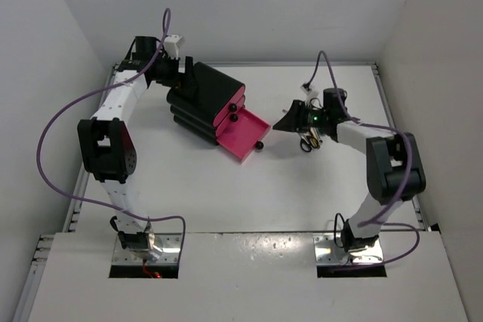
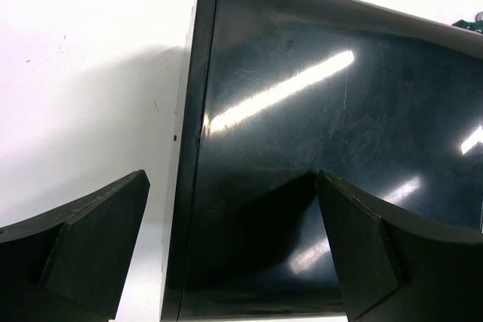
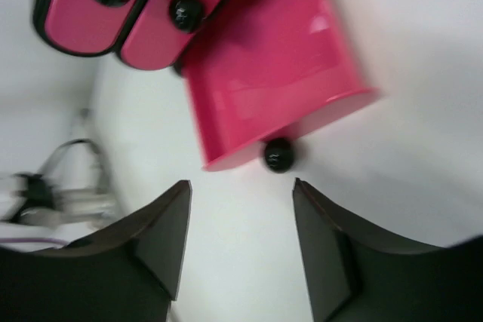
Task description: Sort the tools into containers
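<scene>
Now | right pincer (image 3: 240,185) parted | open drawer (image 3: 272,73) just ahead

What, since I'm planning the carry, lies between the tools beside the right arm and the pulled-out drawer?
Nothing visible lies on the table between the tools and the open drawer. Only the right gripper, open and empty, hangs over that gap. The drawer's top is uncovered.

Top view is evenly bright from overhead; white table (image 1: 302,186) and walls (image 1: 249,5) are nearly washed out, shadows soft and short. Left wrist view is sharp, with long white glare streaks on the glossy black cabinet (image 2: 339,171) and a dark shadow low on it. Right wrist view is motion-blurred: open drawer (image 3: 272,73) smeared, its knob (image 3: 278,154) soft, left edge unreadable.
</scene>
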Controlling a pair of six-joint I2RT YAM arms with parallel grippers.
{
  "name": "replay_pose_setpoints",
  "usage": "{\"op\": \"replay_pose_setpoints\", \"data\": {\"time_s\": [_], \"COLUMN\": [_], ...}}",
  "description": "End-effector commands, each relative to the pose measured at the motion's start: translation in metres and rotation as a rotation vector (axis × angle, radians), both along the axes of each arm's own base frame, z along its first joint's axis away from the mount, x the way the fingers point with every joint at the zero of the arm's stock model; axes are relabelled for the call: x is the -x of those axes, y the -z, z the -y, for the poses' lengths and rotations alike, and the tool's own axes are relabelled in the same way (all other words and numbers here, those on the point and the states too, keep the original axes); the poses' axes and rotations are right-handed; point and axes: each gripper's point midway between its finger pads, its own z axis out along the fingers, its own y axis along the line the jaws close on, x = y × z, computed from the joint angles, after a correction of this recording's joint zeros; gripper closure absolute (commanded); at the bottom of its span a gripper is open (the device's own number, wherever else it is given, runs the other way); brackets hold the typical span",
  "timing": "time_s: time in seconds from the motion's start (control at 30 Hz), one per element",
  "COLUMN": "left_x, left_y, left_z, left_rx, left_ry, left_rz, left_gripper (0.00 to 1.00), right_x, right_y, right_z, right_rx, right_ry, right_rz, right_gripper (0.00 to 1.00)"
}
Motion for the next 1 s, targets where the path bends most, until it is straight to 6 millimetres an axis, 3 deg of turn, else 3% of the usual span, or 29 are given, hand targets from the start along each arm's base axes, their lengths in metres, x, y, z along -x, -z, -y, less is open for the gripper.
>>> {"op": "replay_pose_setpoints", "data": {"time_s": [0.0, 0.2, 0.37, 0.7, 0.97], "left_x": [0.023, 0.020, 0.020, 0.021, 0.021], "left_y": [0.060, 0.058, 0.058, 0.059, 0.063], "left_z": [-0.007, -0.002, 0.001, 0.003, 0.003], "left_rx": [-0.107, -0.101, -0.111, -0.118, -0.119], "left_ry": [-0.020, -0.018, -0.017, -0.014, -0.014], "left_rz": [-0.177, -0.162, -0.161, -0.161, -0.170], "left_gripper": [0.01, 0.01, 0.01, 0.01, 0.01], "right_x": [-0.013, -0.003, 0.001, 0.000, -0.011], "right_y": [-0.013, 0.015, 0.030, 0.064, 0.067], "right_z": [0.047, 0.112, 0.144, 0.156, 0.147], "right_rx": [0.362, 0.727, 0.872, 0.928, 0.925], "right_ry": [-0.020, -0.034, -0.067, -0.091, -0.110], "right_rz": [0.198, 0.188, 0.192, 0.168, 0.181], "right_gripper": [0.45, 0.59, 0.62, 0.62, 0.59]}}
